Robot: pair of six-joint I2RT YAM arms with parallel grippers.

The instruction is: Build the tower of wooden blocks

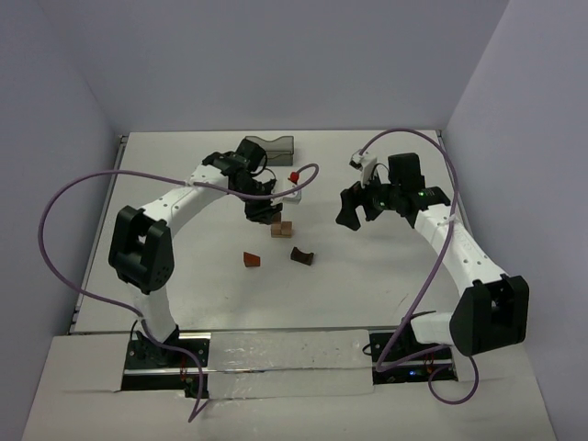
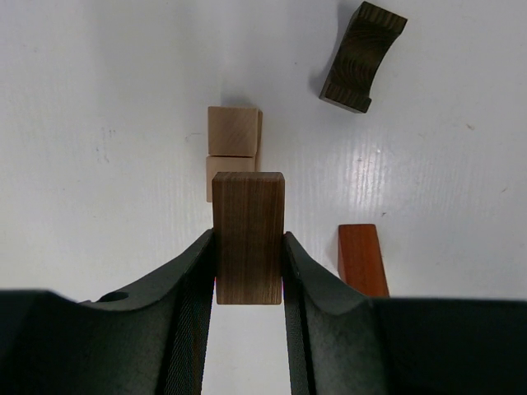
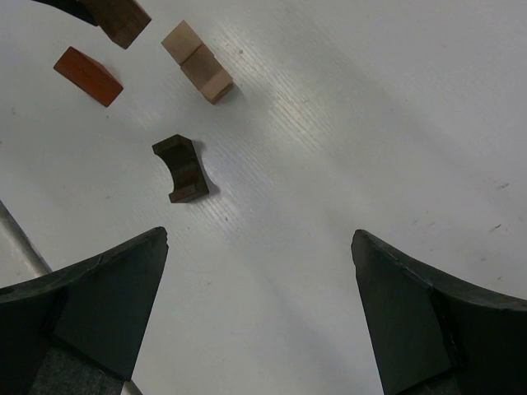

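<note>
- Reaching in toward the centre, my left arm points the left gripper [image 2: 249,237] downward, clamped on a brown block [image 2: 248,210] above the worktop [image 2: 99,99], just beside two touching tan cubes [image 2: 232,132].
- My right arm bends inward; the right gripper [image 3: 259,237] hovers with its jaws wide apart, holding nothing.
- The dark arch [image 3: 183,169] and the reddish wedge [image 3: 86,76] lie apart nearby.

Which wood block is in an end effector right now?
The mid-brown rectangular wooden block, clamped in the left end effector. The two light tan cubes, the reddish-brown wedge and the dark brown arch lie free on the table.
</note>
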